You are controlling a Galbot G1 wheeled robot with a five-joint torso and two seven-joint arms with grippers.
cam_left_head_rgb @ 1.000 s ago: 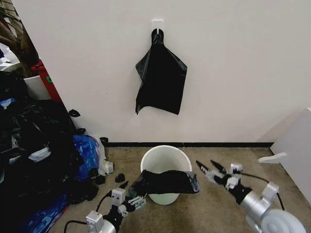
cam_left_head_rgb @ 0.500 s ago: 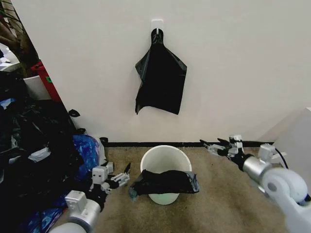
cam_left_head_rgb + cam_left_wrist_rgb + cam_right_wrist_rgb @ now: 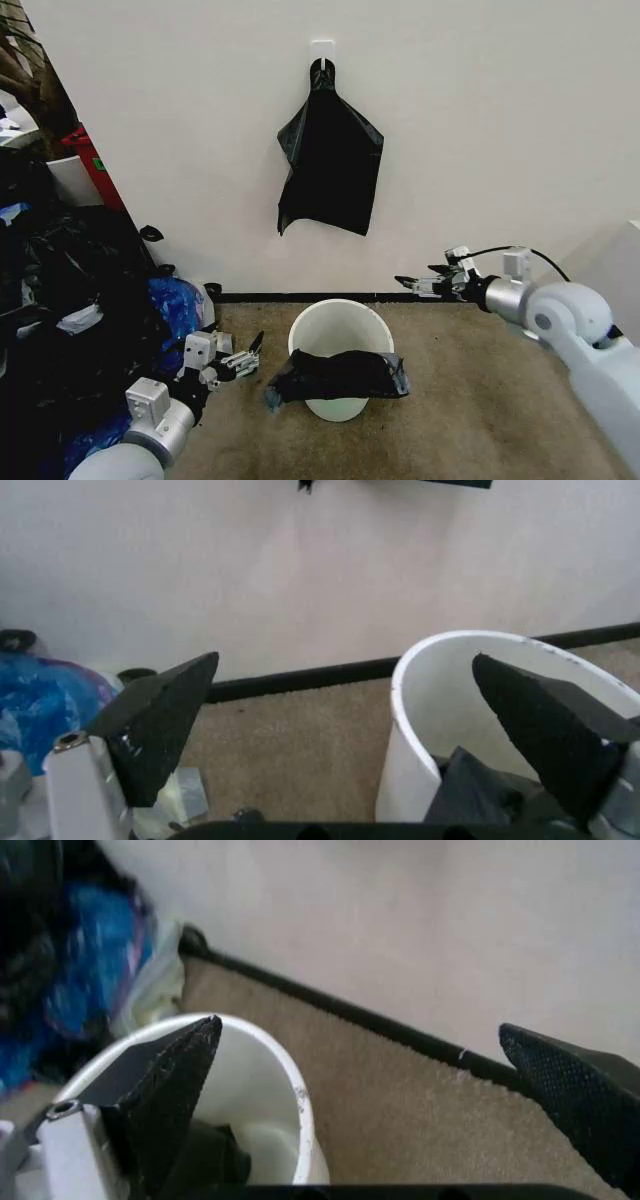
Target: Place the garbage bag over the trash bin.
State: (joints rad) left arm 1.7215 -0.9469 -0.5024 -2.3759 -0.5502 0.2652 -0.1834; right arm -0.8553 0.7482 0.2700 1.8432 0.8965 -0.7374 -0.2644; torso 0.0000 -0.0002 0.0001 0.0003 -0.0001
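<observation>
Since a second ago, when both claws sat low at either end of the garbage bag, they have pulled apart and away from it. Now the left claw (image 3: 243, 357) hangs spread and empty at about 9 o'clock of the trash bin (image 3: 341, 360), just clear of the bag's end, while the right claw (image 3: 430, 283) has risen to roughly 2 o'clock of the bin, up by the black baseboard (image 3: 480, 297), also spread with nothing between its fingers. From the left wrist, its dark fingertips (image 3: 160, 724) stand wide on either side of the bin's rim.

Left behind, the garbage bag (image 3: 338, 374) lies bunched as a dark band across the near part of the bin's mouth, its long axis running 9 to 3 o'clock, both ends poking just past the rim. It has not been spread over the bin. Behind the bag the bin's white inside wall is bare.

Another black bag hangs from a white hook (image 3: 322, 47) on the wall at 12 o'clock. Stuffed sacks (image 3: 70, 320) pile up at far left on the carpet (image 3: 470, 400).
</observation>
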